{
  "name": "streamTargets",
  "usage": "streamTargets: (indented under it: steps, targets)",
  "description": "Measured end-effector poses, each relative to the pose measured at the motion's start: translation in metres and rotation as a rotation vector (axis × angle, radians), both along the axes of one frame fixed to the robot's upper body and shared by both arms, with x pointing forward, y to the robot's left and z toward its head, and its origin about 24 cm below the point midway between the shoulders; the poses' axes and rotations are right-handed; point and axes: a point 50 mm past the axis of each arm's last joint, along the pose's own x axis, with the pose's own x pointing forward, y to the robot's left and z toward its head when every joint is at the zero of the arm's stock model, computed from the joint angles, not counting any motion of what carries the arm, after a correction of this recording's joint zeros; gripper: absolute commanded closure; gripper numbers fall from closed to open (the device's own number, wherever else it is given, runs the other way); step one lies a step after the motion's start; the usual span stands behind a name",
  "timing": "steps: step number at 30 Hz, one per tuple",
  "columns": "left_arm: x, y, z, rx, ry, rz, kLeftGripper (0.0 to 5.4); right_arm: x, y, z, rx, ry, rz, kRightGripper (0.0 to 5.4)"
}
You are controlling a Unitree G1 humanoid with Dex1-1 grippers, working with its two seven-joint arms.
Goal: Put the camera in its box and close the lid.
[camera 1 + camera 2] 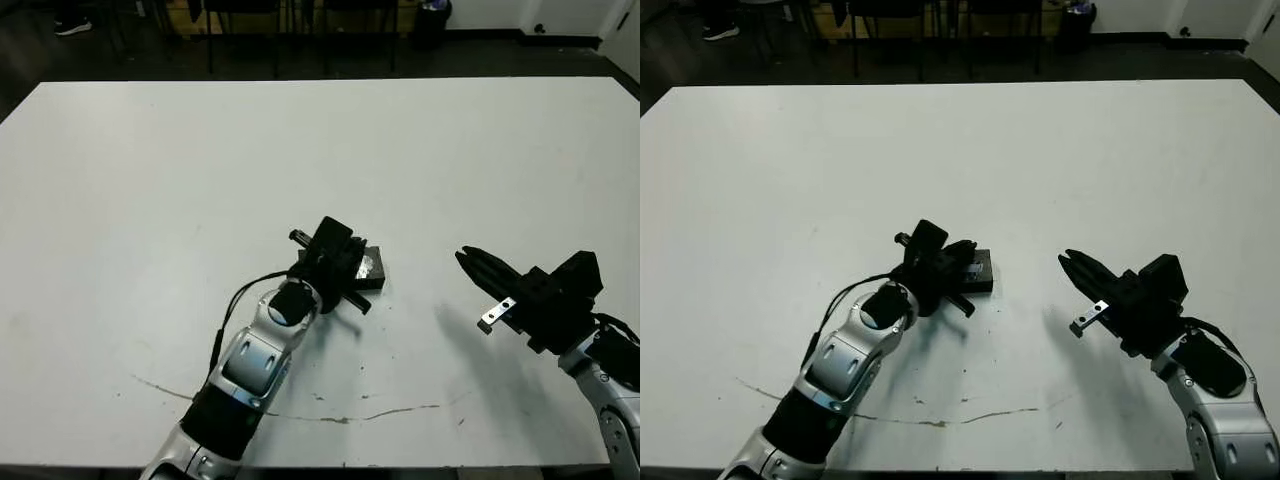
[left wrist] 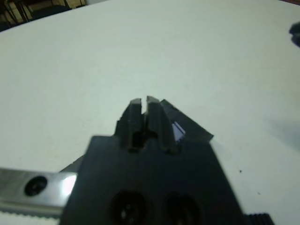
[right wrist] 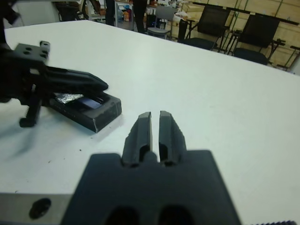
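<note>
The box (image 3: 101, 114) lies near the middle of the table, black and open. The camera (image 1: 372, 266), with its silvery wrapping, sits inside it. My left gripper (image 3: 104, 86) is shut and reaches low over the box from the left, its fingers (image 2: 151, 112) covering most of it. Whether they touch the box I cannot tell. My right gripper (image 1: 466, 258) is shut on nothing and hovers to the right of the box, a hand-length away, pointing toward it.
A faint dark scratch line (image 1: 340, 418) runs along the table near its front edge. Black chairs (image 3: 253, 33) stand on the floor past the table's far edge.
</note>
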Motion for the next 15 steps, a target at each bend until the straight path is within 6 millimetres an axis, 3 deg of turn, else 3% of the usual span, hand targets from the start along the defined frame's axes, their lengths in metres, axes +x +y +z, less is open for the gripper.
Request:
streamTargets:
  steps: [6,10,15]
  targets:
    - [-0.001,0.039,0.005,0.014,0.042,0.087,5.39,0.0,0.001,0.001,-0.004,0.002,0.001,5.4]
    - [-0.006,0.054,0.009,0.002,0.063,0.104,5.39,0.0,0.001,0.0,0.0,0.006,0.002,5.4]
    - [-0.02,0.067,0.029,-0.078,0.018,0.099,5.39,0.0,0.002,0.003,-0.001,0.002,0.005,5.4]
